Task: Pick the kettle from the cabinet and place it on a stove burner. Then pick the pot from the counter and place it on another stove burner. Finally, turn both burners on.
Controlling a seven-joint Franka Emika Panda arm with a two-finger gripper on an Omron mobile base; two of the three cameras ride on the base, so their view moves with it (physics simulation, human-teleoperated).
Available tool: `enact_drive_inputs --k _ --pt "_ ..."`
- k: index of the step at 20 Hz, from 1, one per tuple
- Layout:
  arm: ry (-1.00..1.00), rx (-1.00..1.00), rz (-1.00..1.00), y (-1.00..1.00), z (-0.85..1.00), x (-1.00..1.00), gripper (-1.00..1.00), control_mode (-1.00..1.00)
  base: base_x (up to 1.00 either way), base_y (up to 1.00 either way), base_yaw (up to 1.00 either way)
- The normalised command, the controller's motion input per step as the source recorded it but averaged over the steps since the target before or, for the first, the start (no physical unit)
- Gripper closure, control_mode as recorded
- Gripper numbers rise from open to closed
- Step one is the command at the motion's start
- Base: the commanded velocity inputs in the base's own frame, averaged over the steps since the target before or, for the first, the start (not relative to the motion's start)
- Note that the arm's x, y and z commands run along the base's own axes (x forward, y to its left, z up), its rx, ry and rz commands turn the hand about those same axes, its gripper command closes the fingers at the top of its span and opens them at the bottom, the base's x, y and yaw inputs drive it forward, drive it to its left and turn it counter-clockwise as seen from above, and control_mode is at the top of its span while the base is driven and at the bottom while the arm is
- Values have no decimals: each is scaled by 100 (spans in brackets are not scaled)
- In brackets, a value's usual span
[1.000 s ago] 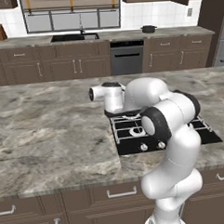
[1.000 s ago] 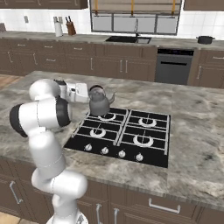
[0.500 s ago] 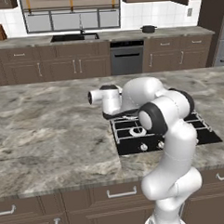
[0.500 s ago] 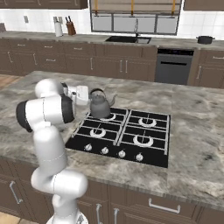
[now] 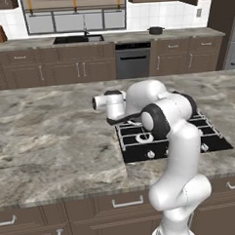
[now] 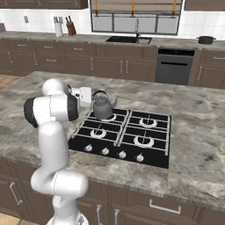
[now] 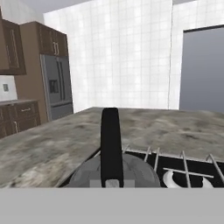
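While the gripper (image 6: 91, 97) is clamped narrow on the black arched handle of the kettle (image 6: 103, 107), left of centre in the right base view, the kettle sits at the cooktop's rear-left burner (image 6: 107, 117), just in front of the hand, handle running along its line.

base views: behind arm, left/right, sharing cooktop (image 6: 125, 134) | hand view: close, level over kettle (image 7: 111, 168)

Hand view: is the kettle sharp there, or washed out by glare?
Hand view: the small grey metal kettle and its black arched handle look sharp, with no glare, cropped at the bottom. Right base view: same kettle evenly lit and crisp.
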Motion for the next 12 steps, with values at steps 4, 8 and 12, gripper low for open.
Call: enact_drive_inputs --k 4,8,12 --pt "0 0 -3 0 -17 31 100 -100 0 0 0" --pt "0 0 -2 0 -20 32 100 -100 0 0 0" --pt "0 0 -2 0 -19 34 100 -100 0 0 0"
